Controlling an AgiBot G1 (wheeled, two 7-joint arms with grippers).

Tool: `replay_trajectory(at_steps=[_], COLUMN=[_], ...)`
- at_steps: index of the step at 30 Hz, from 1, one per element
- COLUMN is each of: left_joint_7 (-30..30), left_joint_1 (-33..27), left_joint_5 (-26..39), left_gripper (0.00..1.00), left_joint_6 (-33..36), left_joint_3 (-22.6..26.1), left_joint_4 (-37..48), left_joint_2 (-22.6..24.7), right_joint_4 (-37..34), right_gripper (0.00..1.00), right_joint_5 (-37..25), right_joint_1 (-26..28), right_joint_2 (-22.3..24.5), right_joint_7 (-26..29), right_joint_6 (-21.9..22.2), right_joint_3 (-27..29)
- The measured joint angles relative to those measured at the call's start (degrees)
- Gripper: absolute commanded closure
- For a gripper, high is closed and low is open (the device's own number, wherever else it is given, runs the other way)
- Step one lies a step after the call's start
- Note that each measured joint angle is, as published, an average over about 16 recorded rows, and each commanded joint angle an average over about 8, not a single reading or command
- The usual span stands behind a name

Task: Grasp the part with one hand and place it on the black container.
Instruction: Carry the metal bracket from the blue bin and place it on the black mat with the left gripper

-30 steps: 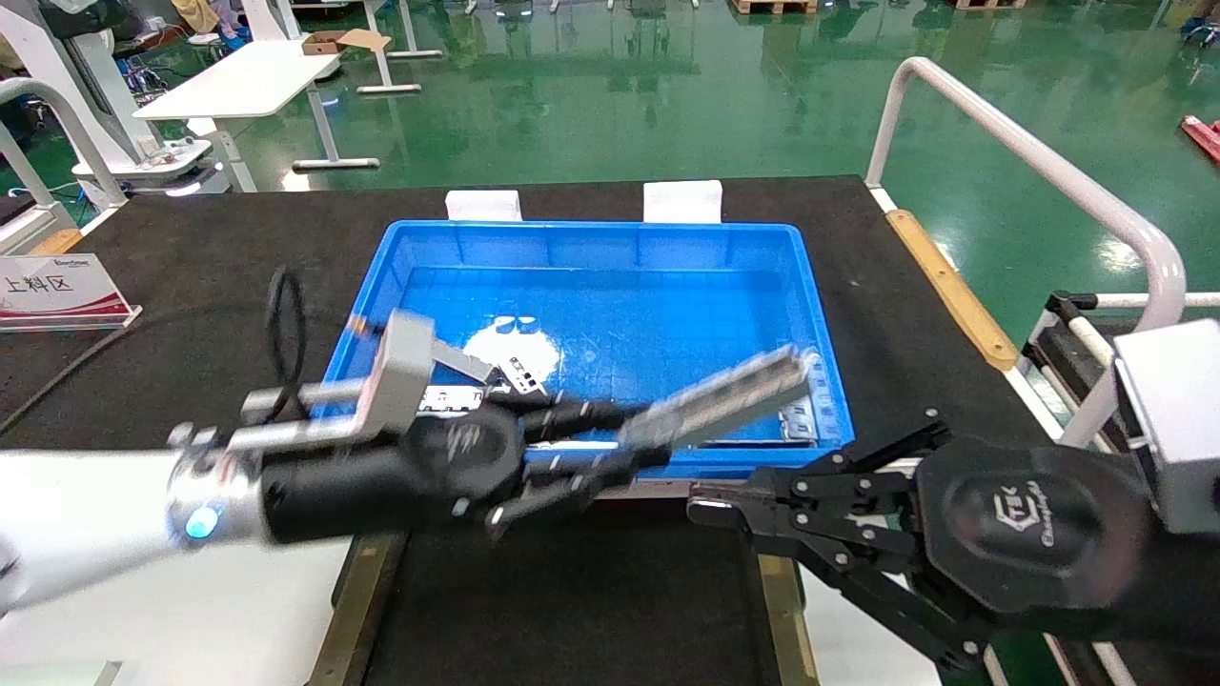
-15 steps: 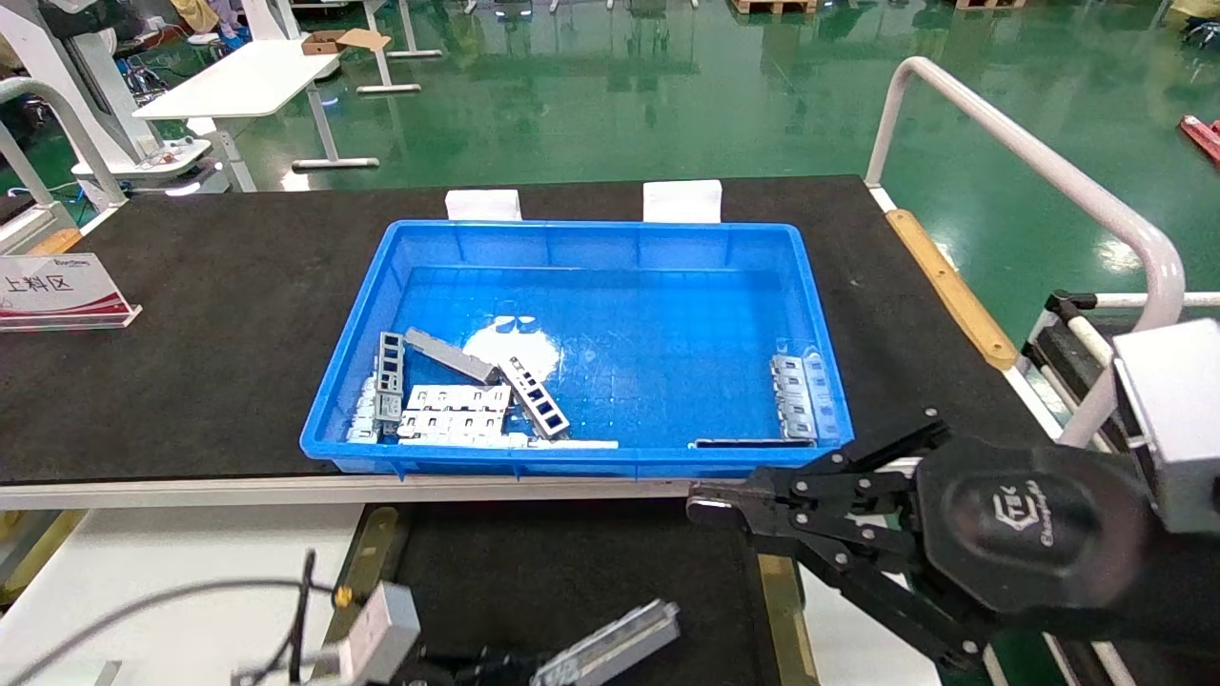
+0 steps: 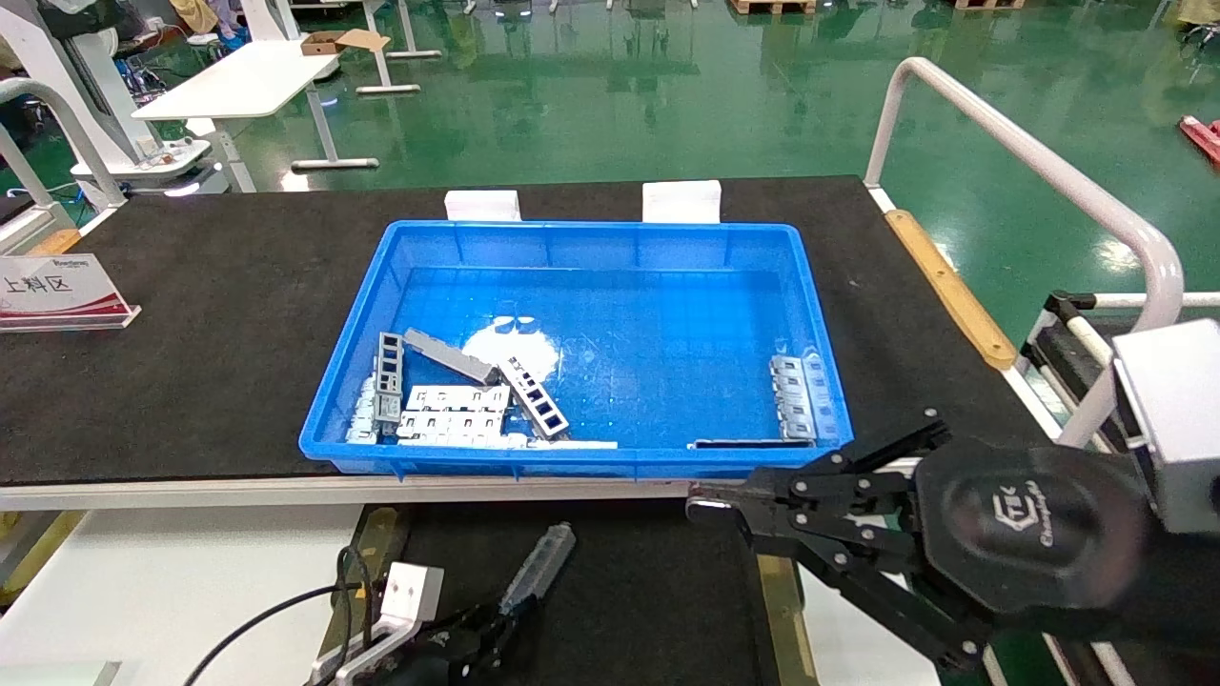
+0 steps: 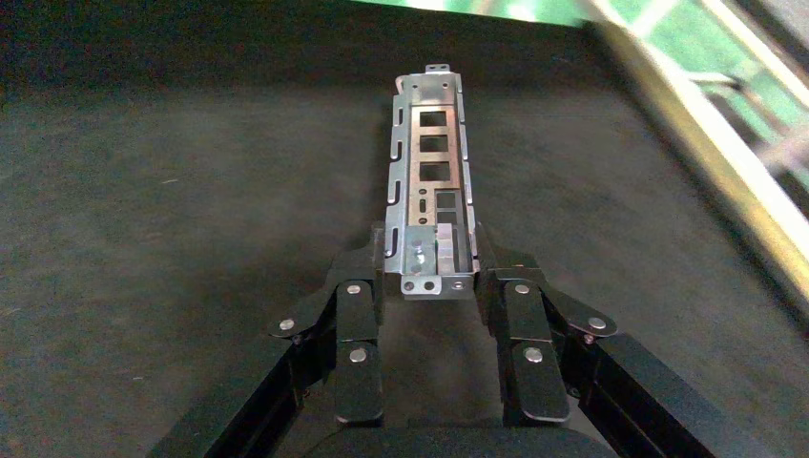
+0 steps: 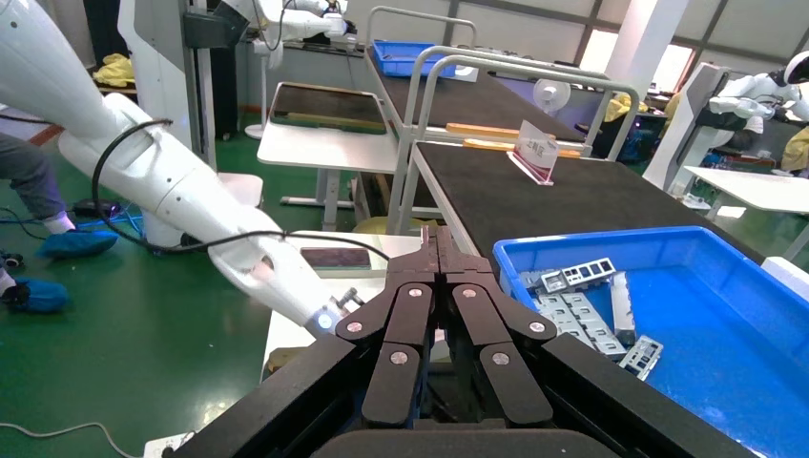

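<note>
The bin (image 3: pixel 591 286) sits on the table (image 3: pixel 191 286), far of the black container (image 3: pixel 620 591). Over the container's near left, the left gripper (image 3: pixel 491 624) holds the part (image 3: pixel 538 569), pointing far-right. The right gripper (image 3: pixel 705 510) hangs at the container's far right edge. A sign (image 3: pixel 57 291) stands far left.

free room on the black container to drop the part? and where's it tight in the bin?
The black container is bare between its brass strips, right of the part held by the left tool. The right tool hangs shut over its right strip. In the blue bin, the middle and far half are bare; parts crowd the near-left corner and near-right wall.
</note>
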Motion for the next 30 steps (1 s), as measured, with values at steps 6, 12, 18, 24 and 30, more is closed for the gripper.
replay_trajectory(at_steps=[6, 12, 18, 24, 30], left_joint_7=[-2.2, -3.6, -4.2, -4.5, -4.5], left_joint_1=[1.1, 1.2, 0.8, 0.2, -0.2], left_joint_5=[-2.5, -5.1, -7.6, -9.6, -10.8], left_gripper=[1.0, 1.0, 0.36, 0.0, 0.0], left_joint_6=[-12.4, -19.8, -23.7, -25.8, -26.7], left_joint_3=[-0.3, 0.7, 2.1, 3.4, 4.2], left_joint_4=[-2.5, -4.5, -5.6, -6.3, -7.4], left_joint_2=[3.7, 5.7, 6.8, 7.4, 7.4], right_joint_4=[0.0, 0.0, 0.0, 0.0, 0.0], right_gripper=[1.0, 1.0, 0.36, 0.0, 0.0], right_joint_5=[0.0, 0.0, 0.0, 0.0, 0.0], right_joint_1=[0.0, 0.0, 0.0, 0.0, 0.0], right_joint_2=[0.0, 0.0, 0.0, 0.0, 0.0], right_joint_7=[0.0, 0.0, 0.0, 0.0, 0.0], right_joint_6=[0.0, 0.0, 0.0, 0.0, 0.0], right_joint_3=[0.0, 0.0, 0.0, 0.0, 0.0])
